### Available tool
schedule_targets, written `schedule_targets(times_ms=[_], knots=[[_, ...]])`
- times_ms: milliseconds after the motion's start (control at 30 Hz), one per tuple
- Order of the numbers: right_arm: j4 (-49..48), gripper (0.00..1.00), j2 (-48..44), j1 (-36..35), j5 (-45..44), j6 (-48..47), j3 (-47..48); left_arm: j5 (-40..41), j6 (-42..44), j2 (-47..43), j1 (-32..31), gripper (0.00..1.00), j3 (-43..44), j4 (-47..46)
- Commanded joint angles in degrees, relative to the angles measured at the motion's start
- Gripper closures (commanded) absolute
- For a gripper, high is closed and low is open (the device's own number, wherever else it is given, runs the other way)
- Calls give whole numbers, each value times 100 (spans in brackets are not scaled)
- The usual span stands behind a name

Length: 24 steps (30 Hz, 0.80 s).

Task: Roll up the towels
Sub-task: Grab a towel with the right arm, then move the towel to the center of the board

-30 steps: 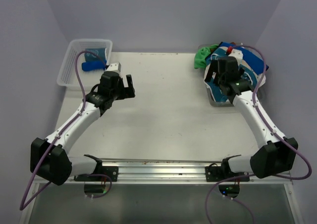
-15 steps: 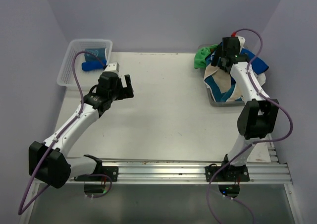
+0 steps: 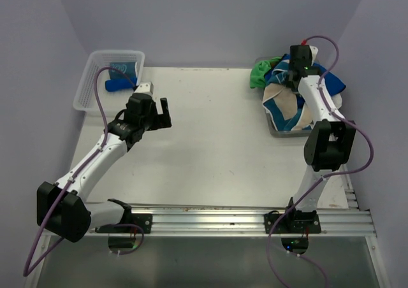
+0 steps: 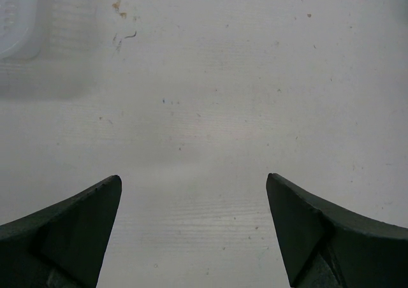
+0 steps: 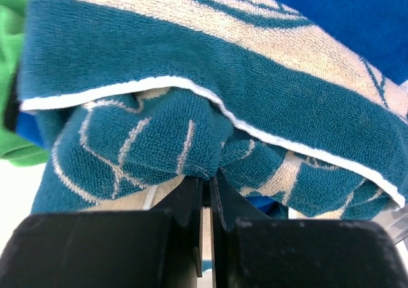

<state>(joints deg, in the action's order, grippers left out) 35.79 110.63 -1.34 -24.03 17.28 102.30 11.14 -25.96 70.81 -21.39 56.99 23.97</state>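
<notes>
The towels [image 3: 284,106] mostly sit heaped in the tray [image 3: 274,130] far right, unrolled; a blue towel [image 3: 118,84] looks rolled in the basket [image 3: 86,93]. My right gripper [image 5: 205,176] pinches the teal-and-beige towel [image 5: 146,141]; left gripper [image 4: 193,186] gapes empty over the surface [image 4: 210,78].

Teal-beige towel [image 5: 159,65]: looped terry cloth, soft. Table [image 4: 210,109]: matt, speckled. Basket [image 3: 86,90]: white plastic mesh.
</notes>
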Motion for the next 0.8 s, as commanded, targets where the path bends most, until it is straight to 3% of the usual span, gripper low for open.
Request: schedule_targets(times_ms=[0, 200, 333, 567, 767], knots=[[-142, 100, -866, 3, 389, 30, 54, 11, 38, -23, 12, 0, 189, 73], [-116, 100, -2209, -76, 1355, 241, -26, 108, 213, 56, 12, 0, 374, 274], [-64, 100, -2869, -577, 1366, 74, 429, 547, 56, 495, 231, 0, 1206, 1118], [-168, 100, -3135, -1596, 2376, 206, 1432, 29, -41, 417, 996, 0, 1490, 1181], [-704, 100, -3162, -2194, 3027, 583, 1241, 222, -94, 364, 1180, 0, 1797, 1479]])
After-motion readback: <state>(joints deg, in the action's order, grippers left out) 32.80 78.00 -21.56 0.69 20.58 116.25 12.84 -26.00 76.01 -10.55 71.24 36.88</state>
